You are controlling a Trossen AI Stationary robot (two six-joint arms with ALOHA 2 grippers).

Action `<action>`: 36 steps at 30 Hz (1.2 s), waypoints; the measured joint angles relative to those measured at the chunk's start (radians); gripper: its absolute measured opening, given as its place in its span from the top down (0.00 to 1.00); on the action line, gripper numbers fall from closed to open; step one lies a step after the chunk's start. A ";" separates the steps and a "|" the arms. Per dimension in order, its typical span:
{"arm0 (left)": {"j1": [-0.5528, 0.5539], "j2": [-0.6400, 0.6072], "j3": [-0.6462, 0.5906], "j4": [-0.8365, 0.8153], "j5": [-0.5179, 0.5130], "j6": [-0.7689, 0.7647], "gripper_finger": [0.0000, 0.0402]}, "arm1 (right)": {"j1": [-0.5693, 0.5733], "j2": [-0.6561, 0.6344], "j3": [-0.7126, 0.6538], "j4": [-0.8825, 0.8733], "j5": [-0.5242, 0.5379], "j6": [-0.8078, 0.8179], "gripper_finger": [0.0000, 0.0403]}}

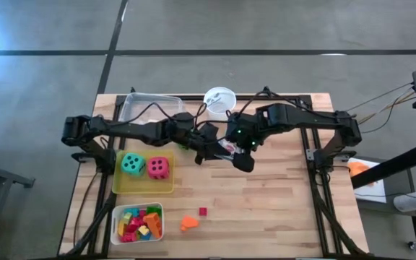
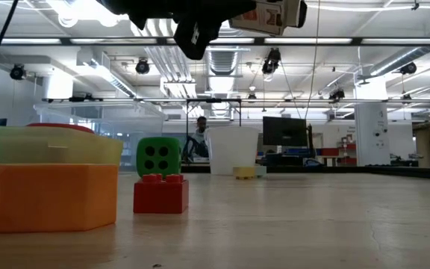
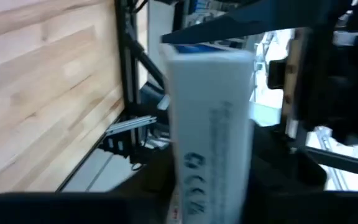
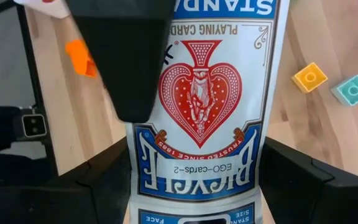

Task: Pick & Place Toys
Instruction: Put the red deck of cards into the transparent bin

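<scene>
A blue, white and red playing-card pack (image 4: 204, 99) hangs high above the table's middle, and both grippers meet on it. My left gripper (image 1: 217, 147) reaches in from the table's left and my right gripper (image 1: 238, 154) from the right. The low view shows the pack (image 2: 273, 15) at the top edge. A green die (image 2: 159, 157) and a red block (image 2: 160, 194) rest on the table. Teal and red dice sit in the yellow tray (image 1: 166, 189). An orange block (image 1: 188, 224) lies near the front. My left gripper is shut on the pack's broad faces. One finger (image 4: 126, 62) lies flat on the printed face, the other is hidden behind the pack. Its wrist view shows the pack's narrow side (image 3: 210, 143) standing between the fingers. It comes in about level from the table's left. My right gripper pinches the pack's two long narrow edges (image 4: 135, 180) between its fingers, near one end of the pack. The fingers slant down from above on the table's right side. The pack is lifted well clear of the table.
A white tray (image 1: 114, 225) of several bright blocks stands front left, a clear tray (image 1: 132, 101) at the back, a white cup (image 1: 219, 99) beside it. Yellow (image 4: 309, 77) and teal (image 4: 353, 90) blocks lie on the wood below the pack. Bare wood spreads front right.
</scene>
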 joint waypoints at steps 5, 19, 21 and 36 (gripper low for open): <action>-0.001 0.000 -0.001 -0.003 0.003 0.032 0.88 | 0.012 0.016 0.034 -0.023 0.000 0.000 0.30; -0.001 0.000 -0.001 0.001 -0.010 0.051 0.88 | 0.014 0.012 0.040 -0.043 0.008 -0.008 0.29; -0.001 0.000 -0.001 0.000 -0.012 0.051 0.88 | 0.014 0.012 0.038 -0.044 0.004 -0.006 0.26; -0.001 -0.041 0.000 0.020 -0.008 0.085 0.88 | 0.014 0.011 0.135 -0.090 0.005 0.007 0.07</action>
